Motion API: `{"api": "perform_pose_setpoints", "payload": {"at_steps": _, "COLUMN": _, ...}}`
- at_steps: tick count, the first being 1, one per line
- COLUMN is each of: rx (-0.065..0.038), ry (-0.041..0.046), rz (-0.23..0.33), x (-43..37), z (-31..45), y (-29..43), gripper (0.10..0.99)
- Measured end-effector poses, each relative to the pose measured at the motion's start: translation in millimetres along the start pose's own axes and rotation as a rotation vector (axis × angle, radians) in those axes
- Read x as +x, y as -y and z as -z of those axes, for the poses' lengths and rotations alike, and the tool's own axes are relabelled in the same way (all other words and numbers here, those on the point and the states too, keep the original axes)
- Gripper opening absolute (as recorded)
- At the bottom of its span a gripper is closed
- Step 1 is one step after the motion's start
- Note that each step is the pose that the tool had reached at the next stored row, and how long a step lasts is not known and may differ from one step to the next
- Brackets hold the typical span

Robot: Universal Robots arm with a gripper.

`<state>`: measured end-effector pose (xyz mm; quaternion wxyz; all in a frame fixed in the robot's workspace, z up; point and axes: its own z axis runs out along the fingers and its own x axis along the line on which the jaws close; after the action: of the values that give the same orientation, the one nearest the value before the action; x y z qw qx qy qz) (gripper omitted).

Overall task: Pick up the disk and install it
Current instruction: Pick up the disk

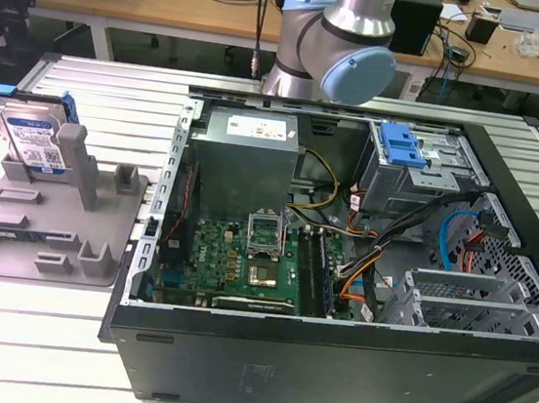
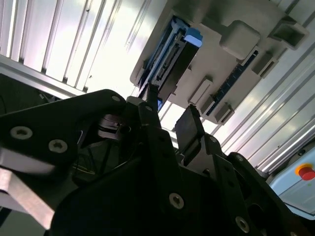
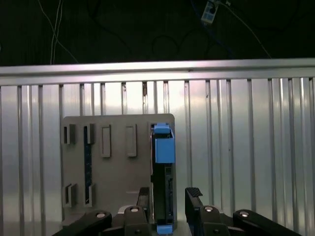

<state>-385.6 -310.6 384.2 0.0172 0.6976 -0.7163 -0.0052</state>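
The disk (image 1: 34, 133), silver with a white-and-blue label and a blue carrier frame, stands on edge in a grey holder (image 1: 50, 224) on the table at the exterior view's left. In the first wrist view I look down on the disk's thin edge (image 3: 163, 147) in the grey holder (image 3: 113, 162). My gripper (image 3: 168, 195) hangs above it, open, with one black fingertip (image 3: 143, 195) on each side of the disk's line. The second wrist view shows the gripper (image 2: 170, 115) open and empty, with the disk (image 2: 170, 54) still some way beyond the fingertips (image 2: 189, 123).
An open computer case (image 1: 328, 366) lies on the slatted metal table (image 1: 86, 91), with a grey power supply box (image 1: 247, 159), a motherboard (image 1: 253, 258) and a drive bay with a blue latch (image 1: 401, 144). The arm's joint (image 1: 344, 34) rises behind the case. A red button (image 2: 306, 172) sits off the table's edge.
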Motion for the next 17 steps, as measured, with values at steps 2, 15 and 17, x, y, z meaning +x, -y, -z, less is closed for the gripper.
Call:
{"api": "perform_pose_setpoints", "payload": {"at_steps": 2, "rx": 0.008, "ry": 0.0002, "rz": 0.0, "x": 0.2, "z": -0.4, "y": -7.8, "gripper": 0.42}}
{"api": "perform_pose_setpoints", "payload": {"at_steps": 15, "rx": 0.032, "ry": 0.0007, "rz": 0.006, "x": 0.5, "z": -9.3, "y": -25.5, "gripper": 0.42}}
{"api": "perform_pose_setpoints", "payload": {"at_steps": 17, "rx": 0.034, "ry": 0.0008, "rz": 0.007, "x": 0.6, "z": -10.7, "y": -26.8, "gripper": 0.42}}
